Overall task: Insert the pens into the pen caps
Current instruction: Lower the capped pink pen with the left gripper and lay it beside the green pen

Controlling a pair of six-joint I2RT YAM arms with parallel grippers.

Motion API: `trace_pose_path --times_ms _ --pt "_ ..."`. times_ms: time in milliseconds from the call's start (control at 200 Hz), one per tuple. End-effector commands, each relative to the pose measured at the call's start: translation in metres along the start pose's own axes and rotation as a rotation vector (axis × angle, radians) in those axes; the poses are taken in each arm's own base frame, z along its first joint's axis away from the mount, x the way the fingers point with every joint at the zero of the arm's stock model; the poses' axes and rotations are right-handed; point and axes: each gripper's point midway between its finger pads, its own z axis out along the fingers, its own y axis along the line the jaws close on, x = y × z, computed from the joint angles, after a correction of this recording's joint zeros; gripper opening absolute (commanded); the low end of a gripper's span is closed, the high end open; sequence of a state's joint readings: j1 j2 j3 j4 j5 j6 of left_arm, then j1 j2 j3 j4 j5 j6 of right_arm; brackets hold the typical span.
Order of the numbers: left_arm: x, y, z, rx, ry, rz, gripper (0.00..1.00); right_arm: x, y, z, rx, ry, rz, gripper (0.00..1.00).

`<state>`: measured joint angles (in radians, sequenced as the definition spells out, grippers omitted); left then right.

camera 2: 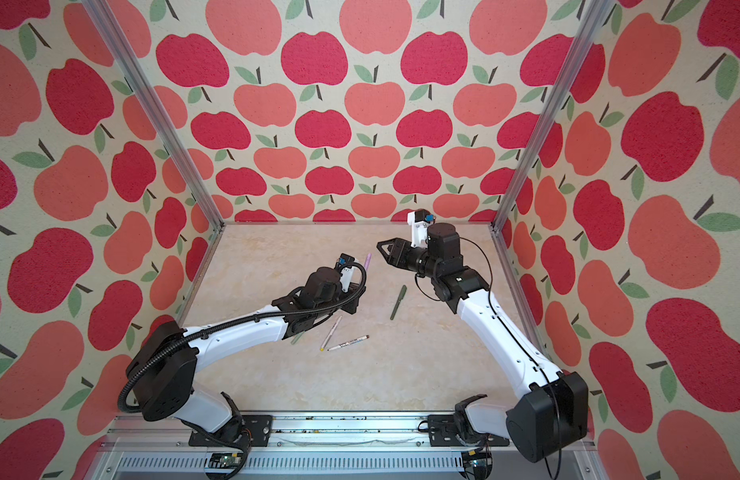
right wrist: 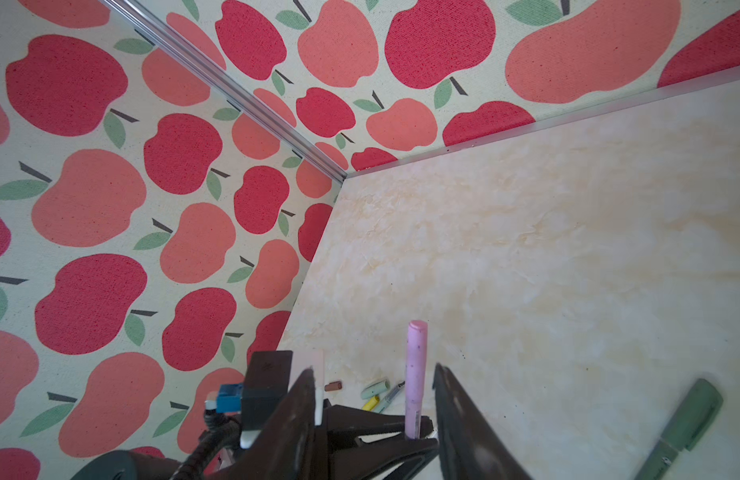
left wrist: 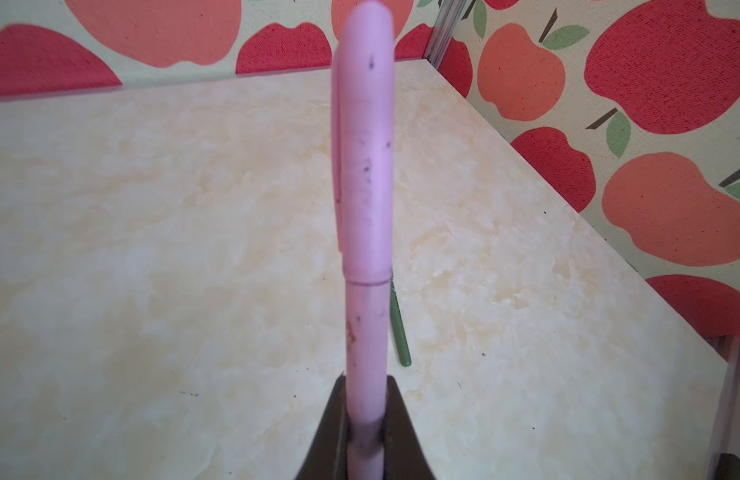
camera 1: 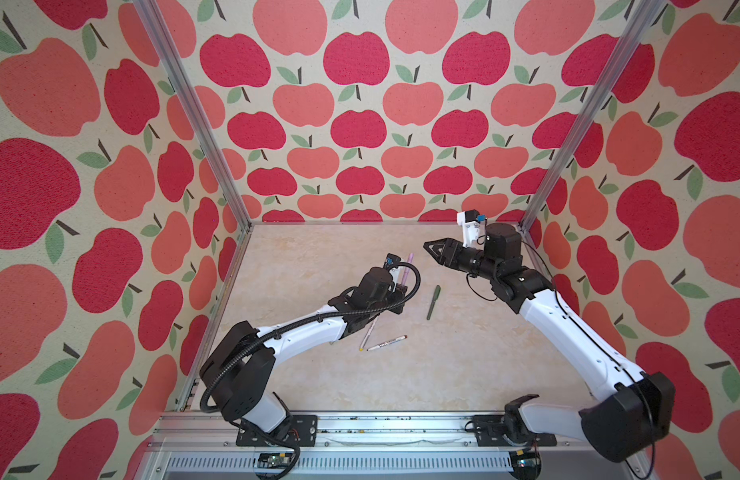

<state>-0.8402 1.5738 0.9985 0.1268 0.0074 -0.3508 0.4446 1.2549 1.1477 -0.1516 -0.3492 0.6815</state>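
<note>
My left gripper (left wrist: 366,379) is shut on the lower barrel of a lilac-pink pen (left wrist: 366,332), which sticks up out of the jaws. A pink cap (left wrist: 364,145) sits on its upper end, and the same pen (camera 1: 535,266) shows above the left wrist. My right gripper (right wrist: 373,368) stands open and holds nothing, raised near the back right (camera 1: 428,246), apart from the pink pen (right wrist: 416,374). A dark green pen (camera 1: 433,302) with its cap on lies mid-table. Two white pens (camera 1: 368,332) (camera 1: 387,343) lie by the left forearm.
Beyond the left gripper lie a brown cap (right wrist: 333,387), a light green cap (right wrist: 375,388), a yellow cap (right wrist: 370,403) and a pale sage pen (right wrist: 391,392). That pale pen (camera 2: 296,338) peeks out under the left forearm. Apple-print walls close three sides.
</note>
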Motion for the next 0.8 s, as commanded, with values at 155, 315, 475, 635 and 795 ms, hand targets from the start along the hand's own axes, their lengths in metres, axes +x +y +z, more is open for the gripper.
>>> trace_pose_path --times_ms 155,315,475,635,795 --pt "0.055 0.002 0.05 -0.111 0.272 -0.147 0.0 0.021 -0.07 -0.022 0.231 0.02 0.085 0.51" --pt "0.073 0.006 0.073 -0.158 0.383 -0.19 0.0 0.025 -0.085 -0.033 0.257 0.009 0.118 0.52" --pt "0.081 0.005 0.087 -0.169 0.457 -0.249 0.0 0.026 -0.091 -0.039 0.267 0.004 0.13 0.52" --pt "0.094 0.005 0.094 -0.182 0.512 -0.305 0.0 0.026 -0.093 -0.039 0.264 0.002 0.135 0.52" --pt "0.096 0.014 0.096 -0.218 0.517 -0.315 0.0 0.028 -0.093 -0.039 0.258 0.003 0.139 0.52"
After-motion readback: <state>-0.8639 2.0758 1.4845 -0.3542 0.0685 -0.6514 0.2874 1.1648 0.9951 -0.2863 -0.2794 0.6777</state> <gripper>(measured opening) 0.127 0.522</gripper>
